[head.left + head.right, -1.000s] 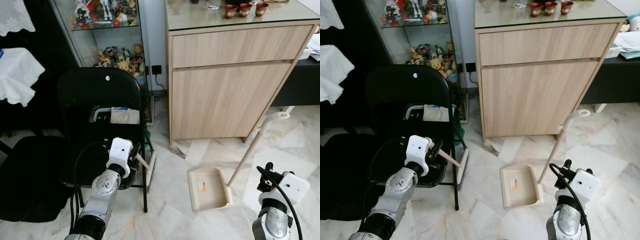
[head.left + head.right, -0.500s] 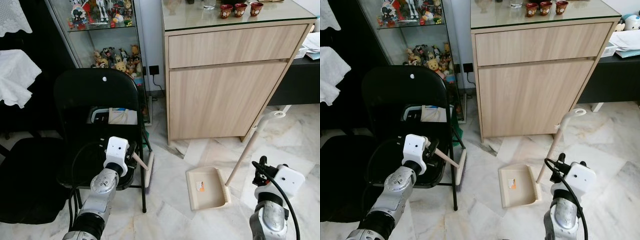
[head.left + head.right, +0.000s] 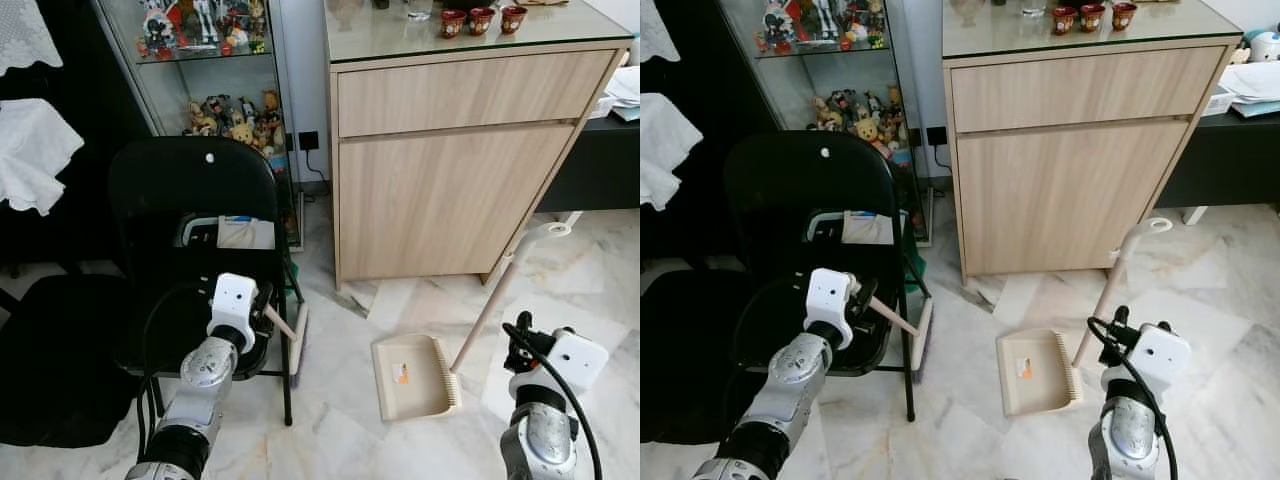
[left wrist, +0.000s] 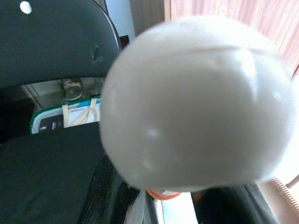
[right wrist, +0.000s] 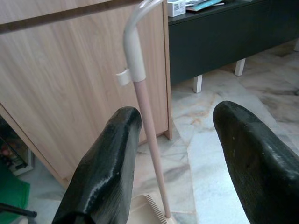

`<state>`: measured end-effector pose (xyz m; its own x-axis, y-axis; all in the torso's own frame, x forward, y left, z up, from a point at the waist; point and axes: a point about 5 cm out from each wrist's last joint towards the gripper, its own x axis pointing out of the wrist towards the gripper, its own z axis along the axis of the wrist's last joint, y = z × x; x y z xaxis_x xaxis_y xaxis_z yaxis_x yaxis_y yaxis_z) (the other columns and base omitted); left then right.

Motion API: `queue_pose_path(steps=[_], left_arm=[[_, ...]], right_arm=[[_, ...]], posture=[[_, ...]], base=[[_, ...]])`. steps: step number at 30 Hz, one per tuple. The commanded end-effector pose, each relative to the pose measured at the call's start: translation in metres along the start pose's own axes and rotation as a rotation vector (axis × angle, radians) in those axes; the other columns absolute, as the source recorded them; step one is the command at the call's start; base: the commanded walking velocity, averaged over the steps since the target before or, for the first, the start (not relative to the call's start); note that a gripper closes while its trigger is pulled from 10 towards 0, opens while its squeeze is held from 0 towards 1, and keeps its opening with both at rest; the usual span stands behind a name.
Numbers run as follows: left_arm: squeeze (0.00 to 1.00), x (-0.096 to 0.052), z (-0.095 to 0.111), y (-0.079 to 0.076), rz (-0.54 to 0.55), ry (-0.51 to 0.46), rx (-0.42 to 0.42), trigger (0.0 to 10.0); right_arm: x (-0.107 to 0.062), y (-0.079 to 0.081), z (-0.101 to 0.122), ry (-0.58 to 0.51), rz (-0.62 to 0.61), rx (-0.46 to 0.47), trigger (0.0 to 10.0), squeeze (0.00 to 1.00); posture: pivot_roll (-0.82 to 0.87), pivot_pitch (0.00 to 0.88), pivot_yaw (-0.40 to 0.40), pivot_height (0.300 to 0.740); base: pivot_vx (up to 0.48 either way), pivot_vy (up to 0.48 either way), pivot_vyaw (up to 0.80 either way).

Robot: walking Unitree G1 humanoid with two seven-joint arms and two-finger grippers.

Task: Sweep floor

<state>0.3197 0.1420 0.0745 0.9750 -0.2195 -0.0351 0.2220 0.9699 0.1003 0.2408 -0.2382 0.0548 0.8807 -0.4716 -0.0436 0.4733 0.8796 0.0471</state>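
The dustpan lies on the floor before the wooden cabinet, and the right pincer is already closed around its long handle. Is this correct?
Not quite. The dustpan does lie on the floor before the wooden cabinet, but the right pincer is open, not closed around the handle. The right wrist view shows its two fingers spread apart, with the handle standing farther off between them.

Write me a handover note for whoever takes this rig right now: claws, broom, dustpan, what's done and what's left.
Left claw: shut on the broom handle, in front of the black folding chair. The broom head is on the marble floor beside the chair's front leg.
Right claw: open, holding nothing, fingers aimed at the dustpan handle.
Dustpan: flat on the floor in front of the wooden cabinet, its long handle rising up and to the right of the pan.
Done: broom is in hand.
Left: take the dustpan handle with the right claw, then sweep. No debris can be made out on the floor.
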Motion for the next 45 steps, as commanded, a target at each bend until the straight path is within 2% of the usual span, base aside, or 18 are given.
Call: queue_pose_path(steps=[1,12,25,34,39,45], left_arm=[[0.0,-0.002,0.004,0.013,0.059,-0.025,0.035,10.0],[0.0,-0.002,0.004,0.016,0.066,-0.028,0.04,10.0],[0.0,-0.004,0.002,0.014,0.07,-0.023,0.017,10.0],[0.0,-0.004,0.002,0.014,0.065,-0.023,0.004,10.0],[0.0,-0.003,0.003,0.012,0.059,-0.028,0.005,10.0],[0.0,-0.003,0.003,0.013,0.061,-0.028,0.006,10.0]], right_arm=[[-0.002,-0.002,0.001,0.003,-0.003,0.001,10.0,0.0],[-0.003,-0.001,0.0,0.008,0.002,0.007,10.0,0.0],[-0.005,0.002,0.0,0.011,0.023,0.011,10.0,0.0],[-0.004,0.008,0.006,-0.014,0.106,-0.014,10.0,0.0],[-0.008,0.015,0.008,-0.038,0.255,-0.133,10.0,0.0],[-0.01,0.011,0.006,-0.018,0.263,-0.12,10.0,0.0]], posture=[[-0.11,0.089,0.08,0.74],[-0.1,0.098,0.08,0.74],[-0.11,0.11,0.072,0.74],[-0.11,0.112,0.063,0.74],[-0.1,0.116,0.06,0.74],[-0.11,0.115,0.057,0.74]], base=[[0.0,-0.341,0.0],[0.0,-0.419,0.0],[0.0,0.0,0.0],[0.0,0.0,0.0],[0.0,0.0,0.0],[0.0,0.0,0.0]])
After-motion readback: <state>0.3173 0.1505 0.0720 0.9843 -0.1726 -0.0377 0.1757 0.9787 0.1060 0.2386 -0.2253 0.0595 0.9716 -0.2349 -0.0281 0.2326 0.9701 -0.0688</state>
